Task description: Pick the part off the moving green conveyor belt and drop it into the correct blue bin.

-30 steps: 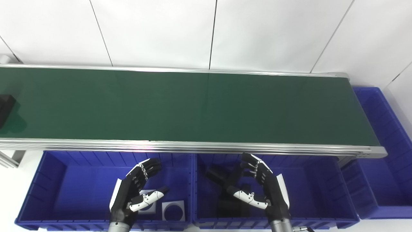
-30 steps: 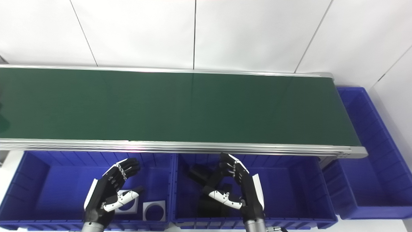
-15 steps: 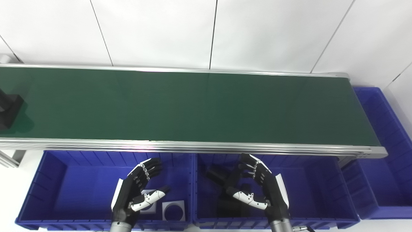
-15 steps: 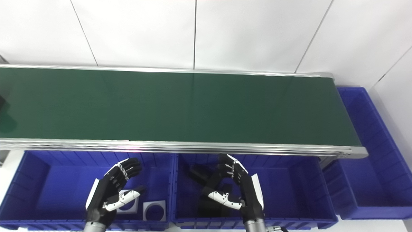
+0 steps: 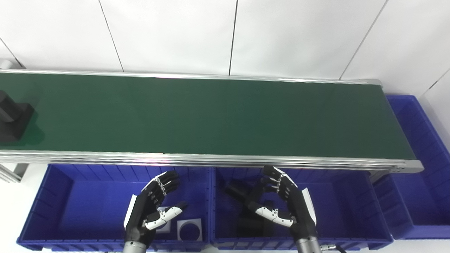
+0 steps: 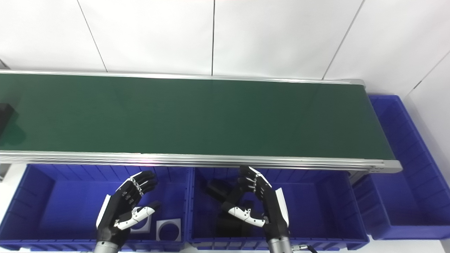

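Far left of both hands (image 5: 151,207): black part (image 5: 13,117).

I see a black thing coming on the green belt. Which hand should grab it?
Probably the left hand: the black part sits at the belt's far left end, nearer that side. The right hand waits farther away. Both hands are open.

White wall panels (image 5: 168,33), split by thin dark seams (image 5: 232,37), fill the upper part of the scene under even, bright light. A pale floor (image 5: 10,207) shows at lower left, where a strip of aluminium framing (image 5: 8,172) stands beside it.
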